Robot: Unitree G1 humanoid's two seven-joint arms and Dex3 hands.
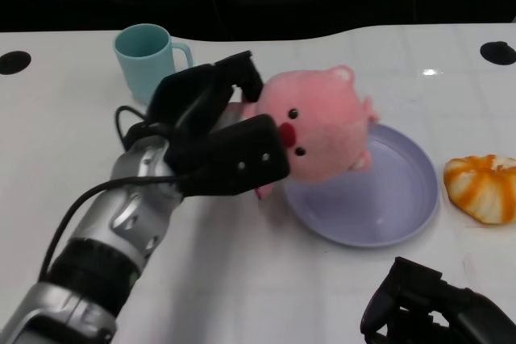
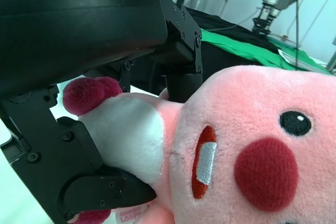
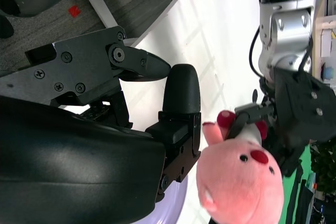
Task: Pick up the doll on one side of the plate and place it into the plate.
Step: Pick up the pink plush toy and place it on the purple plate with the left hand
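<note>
Pink plush fills the middle of the head view: the doll [image 1: 318, 122] is raised off the white table [image 1: 242, 279], hanging over the far-left rim of the lilac plate [image 1: 403, 199]. My left hand [image 1: 214, 130] grips it from the left, fingers closed around its body. A teal mug [image 1: 145, 58] stands far left behind the hand; an orange-and-white bun-like item [image 1: 484, 187] lies right of the plate. My right hand [image 1: 435, 304] rests low at the near right, holding nothing; its fingers are nearly closed.

Left wrist view best gives the doll's detail: white belly patch [image 2: 126, 135], dark-red nose [image 2: 268, 174], black eye [image 2: 295, 123], open red mouth, with my black fingers [image 2: 105, 192] pressed into the plush.

Right wrist view shows my right hand's fingers [image 3: 181, 90] closed together, holding nothing, and beyond them the doll held aloft by the left hand [image 3: 302, 114].
</note>
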